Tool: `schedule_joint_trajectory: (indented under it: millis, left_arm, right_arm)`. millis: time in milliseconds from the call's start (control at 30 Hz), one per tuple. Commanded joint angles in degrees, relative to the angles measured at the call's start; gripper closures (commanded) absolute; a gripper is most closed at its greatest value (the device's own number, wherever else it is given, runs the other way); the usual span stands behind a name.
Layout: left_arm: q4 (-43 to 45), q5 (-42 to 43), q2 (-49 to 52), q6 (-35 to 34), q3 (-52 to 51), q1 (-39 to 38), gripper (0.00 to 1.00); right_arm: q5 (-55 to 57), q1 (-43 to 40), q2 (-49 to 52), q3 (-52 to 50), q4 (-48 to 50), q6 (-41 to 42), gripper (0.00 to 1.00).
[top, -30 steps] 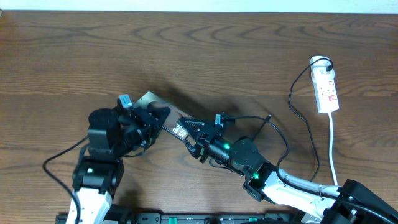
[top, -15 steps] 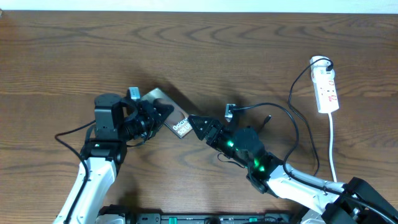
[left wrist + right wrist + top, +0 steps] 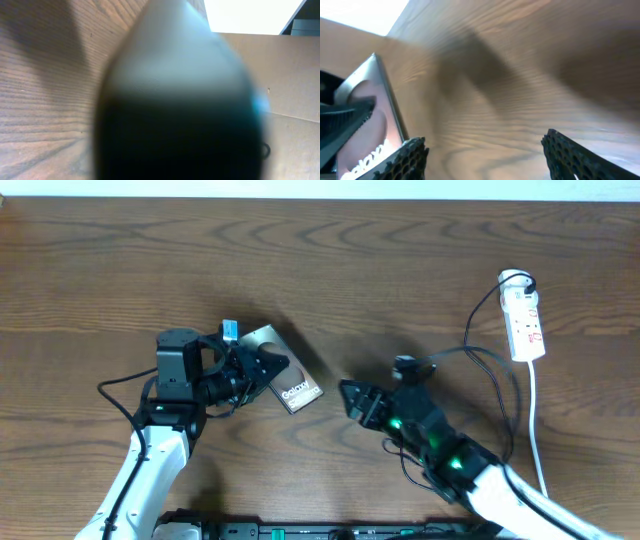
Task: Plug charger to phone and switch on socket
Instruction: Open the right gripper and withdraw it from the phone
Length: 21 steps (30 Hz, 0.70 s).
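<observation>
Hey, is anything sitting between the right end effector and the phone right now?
Nothing visible. Only bare table lies between the open, empty right end effector and the phone, which the left end effector holds from the other side.

My left arm [image 3: 150, 465] reaches up from the near-left edge with its wrist bent to the right. The left pincer [image 3: 270, 366] is pinched tight on the phone [image 3: 297, 387]. My right arm [image 3: 500, 485] stretches in from the near-right, pointing left. The right pincer [image 3: 350, 400] has its fingers [image 3: 407, 157] spread wide, gripping nothing.
</observation>
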Motion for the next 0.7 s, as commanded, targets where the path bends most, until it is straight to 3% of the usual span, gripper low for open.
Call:
schedule_joint_trajectory:
  millis: [0, 133, 300, 500, 667]
  left_arm:
    - [0.46, 2.75, -0.48, 1.40, 0.92, 0.13, 0.92]
    - [0.48, 3.89, -0.48, 1.31, 0.92, 0.13, 0.93]
    - [1.86, 4.68, -0.39, -0.46, 0.92, 0.13, 0.93]
    - [9.55, 7.23, 0.39, -5.09, 0.92, 0.11, 0.93]
    - [13.60, 7.48, 2.95, -7.78, 0.92, 0.13, 0.93]
  right_arm:
    - [6.91, -0.24, -8.31, 0.04, -7.69, -2.21, 0.27]
    - [6.84, -0.22, -16.59, 0.04, -16.70, -2.16, 0.30]
    - [6.88, -0.22, -25.09, 0.04, -26.29, -2.16, 0.23]
    - [6.49, -0.22, -29.00, 0.04, -35.43, -0.44, 0.19]
    - [4.46, 0.09, -29.09, 0.57, -35.98, 0.48, 0.14]
